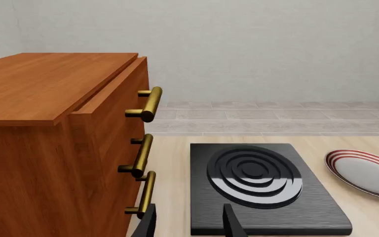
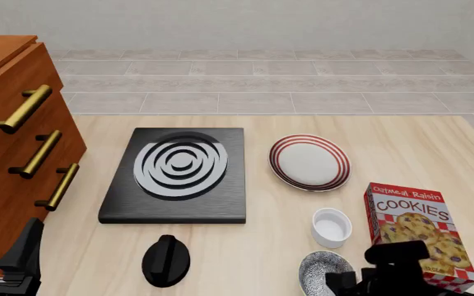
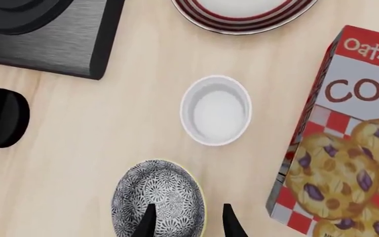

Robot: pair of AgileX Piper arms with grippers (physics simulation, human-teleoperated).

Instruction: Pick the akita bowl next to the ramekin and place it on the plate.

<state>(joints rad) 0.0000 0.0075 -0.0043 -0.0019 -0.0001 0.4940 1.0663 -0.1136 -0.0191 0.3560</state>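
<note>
The akita bowl (image 2: 321, 270), speckled grey and white inside, sits near the table's front edge, just in front of the white ramekin (image 2: 332, 227). The red-ringed plate (image 2: 310, 161) lies farther back, beyond the ramekin. In the right wrist view my right gripper (image 3: 189, 223) is open; one finger is over the inside of the akita bowl (image 3: 158, 200) and the other is outside its rim, on the side nearest the cookie box. The ramekin (image 3: 216, 109) and the plate (image 3: 242, 12) lie ahead of it. My left gripper (image 1: 189, 224) is open and empty, near the cabinet at the front left.
A black square slab with white rings (image 2: 178, 172) lies left of the plate, with a black knob (image 2: 166, 260) in front of it. A cookie box (image 2: 414, 231) stands right of the ramekin and bowl. A wooden cabinet with brass handles (image 2: 15, 154) fills the left side.
</note>
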